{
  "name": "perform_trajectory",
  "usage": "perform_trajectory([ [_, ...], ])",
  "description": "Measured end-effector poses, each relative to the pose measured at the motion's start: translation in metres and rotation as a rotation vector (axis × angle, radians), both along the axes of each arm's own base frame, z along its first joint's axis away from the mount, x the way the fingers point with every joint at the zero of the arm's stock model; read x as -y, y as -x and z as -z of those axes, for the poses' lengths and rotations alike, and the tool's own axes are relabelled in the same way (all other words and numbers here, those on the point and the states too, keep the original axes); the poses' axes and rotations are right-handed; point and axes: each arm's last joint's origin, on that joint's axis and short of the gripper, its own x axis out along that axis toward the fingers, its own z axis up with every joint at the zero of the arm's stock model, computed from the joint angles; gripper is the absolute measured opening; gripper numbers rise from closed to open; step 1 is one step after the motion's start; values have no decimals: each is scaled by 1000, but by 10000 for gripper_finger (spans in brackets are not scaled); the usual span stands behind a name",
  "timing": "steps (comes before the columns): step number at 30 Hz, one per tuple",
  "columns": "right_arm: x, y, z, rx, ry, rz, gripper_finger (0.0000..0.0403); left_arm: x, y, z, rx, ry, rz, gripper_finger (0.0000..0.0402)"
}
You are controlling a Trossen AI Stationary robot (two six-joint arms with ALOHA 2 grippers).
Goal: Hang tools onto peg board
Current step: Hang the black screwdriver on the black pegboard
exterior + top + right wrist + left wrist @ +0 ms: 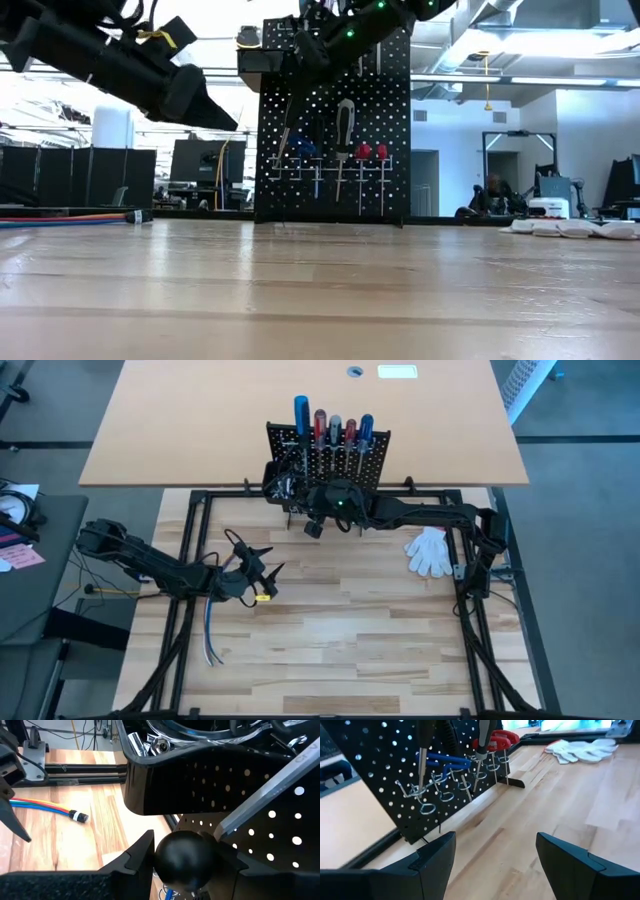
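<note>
A: How far along is it?

B: Well along, I'd judge; the peg board point(328, 455) stands upright at the far edge of the wooden desk point(340, 630) with a row of screwdrivers point(333, 428) already hung in it, blue, red and grey handles up; the low view shows more tools on its hooks, and I see none lying loose on the desk.

A: And the pincers?

B: The right pincer point(186, 857) is up against the board near its black bin point(200, 775), fingers closed partway on a round black handle point(186, 856); that looks like the last piece going on. The left pincer point(256, 573) hovers over the desk, well apart from the board, fingers spread wide and holding nothing.

A: What can't you make out?

B: The shaft below that black handle is hidden, so I can't tell if it has reached a hook; the bin's contents are only a glimpse of shiny metal. A white glove point(430, 550) and loose cables point(210, 640) lie aside.
</note>
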Motion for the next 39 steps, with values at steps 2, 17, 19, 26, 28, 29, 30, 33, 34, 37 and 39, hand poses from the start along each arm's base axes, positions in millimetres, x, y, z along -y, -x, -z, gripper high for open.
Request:
perform_trajectory([
  [2,0,0,-1,11,2,0,142,-5,-3,2,-31,-34,1,265],
  [17,8,1,-2,59,-60,6,143,-53,-36,6,-35,-370,-43,215],
  [19,7,1,-2,69,-84,-32,143,-58,-38,6,-13,-389,-51,216],
  [26,6,0,-2,80,-94,-65,143,-70,-55,3,-9,-397,-81,216],
  [28,9,0,-3,89,-94,-66,143,-71,-58,0,-1,-400,-86,216],
  [29,9,0,-3,94,-96,-72,143,-71,-59,-1,1,-402,-88,216],
  [30,9,0,-4,97,-97,-76,143,-71,-59,-2,4,-402,-89,216],
  [33,9,0,-4,104,-96,-81,146,-71,-60,-3,6,-402,-95,216],
  [34,9,0,-4,104,-97,-82,148,-71,-60,-3,8,-401,-96,216],
  [37,9,0,-4,104,-100,-83,155,-71,-60,-3,14,-394,-97,216],
  [39,9,0,-3,94,-108,-85,160,-71,-60,-3,18,-391,-97,216],
])
